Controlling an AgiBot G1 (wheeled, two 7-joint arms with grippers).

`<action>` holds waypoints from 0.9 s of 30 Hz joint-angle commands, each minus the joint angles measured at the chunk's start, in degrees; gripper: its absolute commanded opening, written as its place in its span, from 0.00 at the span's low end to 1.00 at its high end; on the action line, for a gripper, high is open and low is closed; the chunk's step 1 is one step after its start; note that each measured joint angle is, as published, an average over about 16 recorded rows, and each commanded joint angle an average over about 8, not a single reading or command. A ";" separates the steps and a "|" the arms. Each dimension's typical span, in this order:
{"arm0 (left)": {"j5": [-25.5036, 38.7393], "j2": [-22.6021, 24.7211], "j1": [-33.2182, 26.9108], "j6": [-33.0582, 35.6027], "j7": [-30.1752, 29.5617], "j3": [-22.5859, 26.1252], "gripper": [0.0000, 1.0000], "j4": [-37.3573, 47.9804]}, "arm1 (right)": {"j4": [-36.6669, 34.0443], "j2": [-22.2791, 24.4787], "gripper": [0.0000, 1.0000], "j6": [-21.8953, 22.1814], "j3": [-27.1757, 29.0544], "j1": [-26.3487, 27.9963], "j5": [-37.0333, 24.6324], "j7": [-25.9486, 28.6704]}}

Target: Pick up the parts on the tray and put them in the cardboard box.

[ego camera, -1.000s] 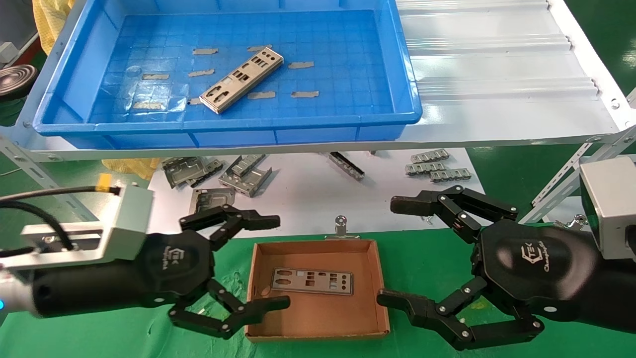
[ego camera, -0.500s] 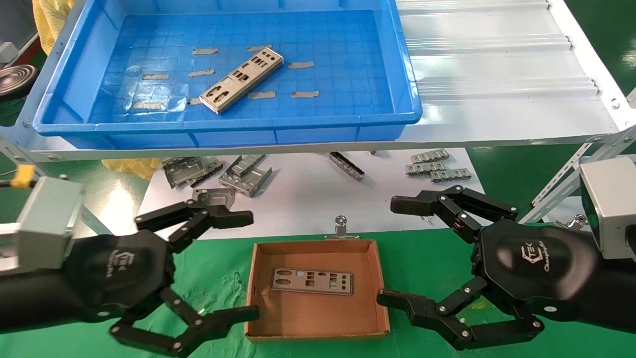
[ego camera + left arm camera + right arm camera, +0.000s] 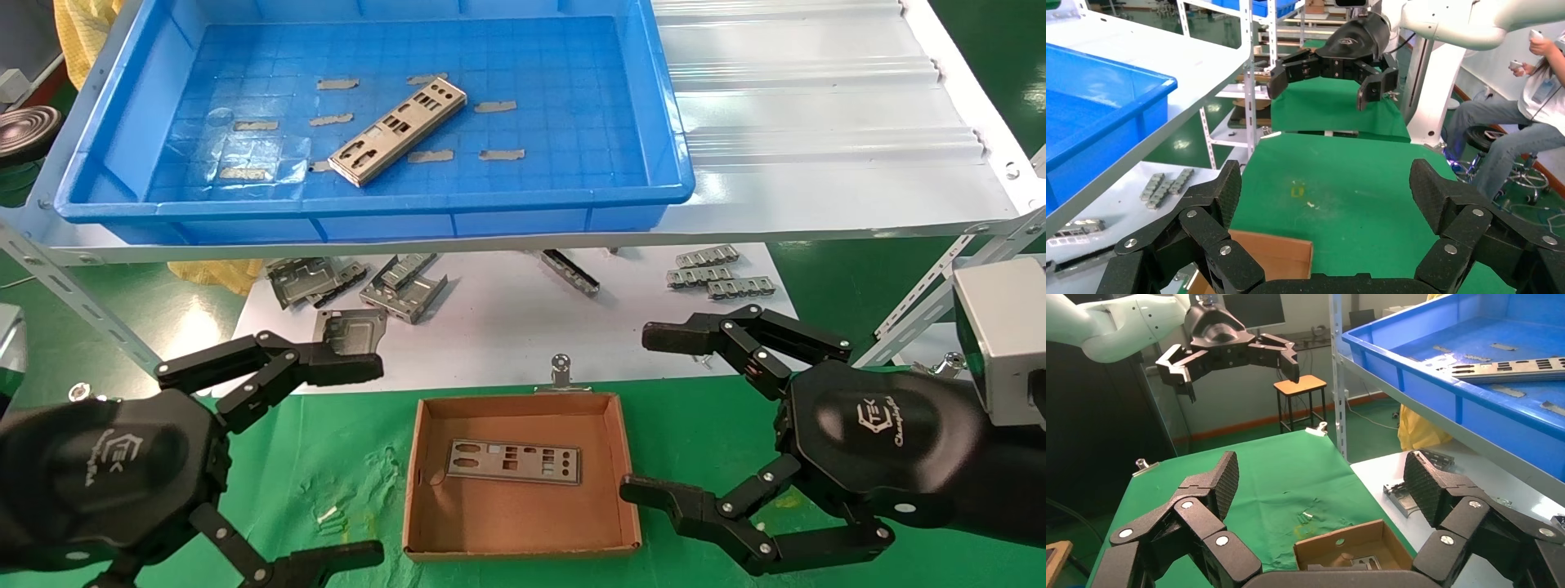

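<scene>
One silver punched plate (image 3: 399,129) lies at a slant on the floor of the blue tray (image 3: 114,139) on the shelf. A second plate (image 3: 513,462) lies flat in the brown cardboard box (image 3: 520,523) on the green cloth. My left gripper (image 3: 359,457) is open and empty, left of the box at the near edge. My right gripper (image 3: 645,412) is open and empty, just right of the box. The box corner (image 3: 1254,257) shows in the left wrist view. The right wrist view shows the box (image 3: 1346,542) and the tray (image 3: 1438,373) with its plate (image 3: 1511,369).
Short grey tape strips (image 3: 500,153) lie on the tray floor. Bent grey brackets (image 3: 404,286) and more (image 3: 719,276) lie on the white surface under the shelf. A metal clip (image 3: 560,369) stands behind the box. Slotted shelf struts (image 3: 78,302) run at both sides.
My left gripper has pulled back leftward and toward the near edge, away from over the box, staying open. The right gripper, the box and both plates have not moved.
</scene>
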 commanded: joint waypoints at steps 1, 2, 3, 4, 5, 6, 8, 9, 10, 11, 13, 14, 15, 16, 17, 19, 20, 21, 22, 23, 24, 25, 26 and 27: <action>-0.20 -0.30 0.25 0.06 -0.20 -0.41 1.00 -0.46 | 0.00 0.00 1.00 0.00 0.00 0.00 0.00 0.00; -0.18 -0.26 0.22 0.06 -0.17 -0.34 1.00 -0.39 | 0.00 0.00 1.00 0.00 0.00 0.00 0.00 0.00; -0.16 -0.21 0.18 0.05 -0.13 -0.27 1.00 -0.30 | 0.00 0.00 1.00 0.01 0.00 0.00 0.00 0.00; -0.14 -0.15 0.15 0.04 -0.09 -0.19 1.00 -0.22 | 0.00 0.00 1.00 0.00 0.00 0.00 0.00 0.00; -0.11 -0.10 0.10 0.03 -0.06 -0.12 1.00 -0.14 | 0.00 0.00 1.00 0.01 0.00 0.00 0.00 0.00; -0.08 -0.06 0.07 0.02 -0.02 -0.06 1.00 -0.07 | 0.00 0.00 1.00 0.01 0.00 0.00 0.01 0.00; -0.03 0.03 0.00 0.00 0.04 0.06 1.00 0.07 | 0.00 0.00 1.00 0.00 0.00 0.00 0.01 0.00; 0.00 0.06 -0.04 -0.01 0.07 0.11 1.00 0.12 | 0.00 0.00 1.00 0.01 0.00 0.00 0.01 0.00; 0.03 0.10 -0.07 -0.02 0.10 0.16 1.00 0.18 | 0.00 0.00 1.00 0.01 0.00 0.00 0.01 0.00; 0.05 0.13 -0.10 -0.03 0.12 0.20 1.00 0.23 | 0.00 0.00 1.00 0.00 0.00 0.00 0.01 0.00; 0.09 0.18 -0.15 -0.04 0.16 0.28 1.00 0.31 | 0.00 0.00 1.00 0.00 0.00 0.00 0.01 0.00; 0.11 0.21 -0.17 -0.05 0.17 0.31 1.00 0.35 | 0.00 0.00 1.00 0.00 0.00 0.00 0.01 0.00; 0.12 0.23 -0.19 -0.05 0.18 0.34 1.00 0.38 | 0.00 0.00 1.00 0.00 0.00 0.00 0.01 0.00; 0.14 0.25 -0.21 -0.06 0.20 0.37 1.00 0.42 | 0.00 0.00 1.00 0.00 0.00 0.00 0.01 0.00; 0.16 0.27 -0.23 -0.06 0.21 0.40 1.00 0.44 | 0.00 0.00 1.00 0.00 0.00 0.00 0.01 0.00; 0.19 0.31 -0.25 -0.07 0.23 0.45 1.00 0.50 | 0.00 0.00 1.00 0.00 0.00 0.00 0.01 0.00; 0.20 0.32 -0.27 -0.07 0.24 0.47 1.00 0.52 | 0.00 0.00 1.00 0.00 0.00 0.00 0.01 0.00; 0.22 0.34 -0.28 -0.07 0.24 0.48 1.00 0.54 | 0.00 0.00 1.00 0.00 0.00 0.00 0.01 0.00; 0.23 0.35 -0.29 -0.08 0.25 0.50 1.00 0.57 | 0.00 0.00 1.00 0.00 0.00 0.00 0.01 0.00; 0.24 0.36 -0.30 -0.08 0.26 0.52 1.00 0.58 | 0.00 0.00 1.00 0.00 0.00 0.00 0.01 0.00; 0.24 0.37 -0.31 -0.08 0.27 0.53 1.00 0.60 | 0.00 0.00 1.00 0.00 0.00 0.00 0.01 0.00; 0.25 0.38 -0.31 -0.09 0.27 0.54 1.00 0.62 | 0.00 0.00 1.00 0.00 0.00 0.00 0.01 0.00; 0.26 0.39 -0.32 -0.09 0.28 0.56 1.00 0.63 | 0.00 0.00 1.00 0.01 0.00 0.00 0.01 0.00; 0.26 0.40 -0.33 -0.09 0.28 0.56 1.00 0.65 | 0.00 0.00 1.00 0.01 0.00 0.00 0.01 0.00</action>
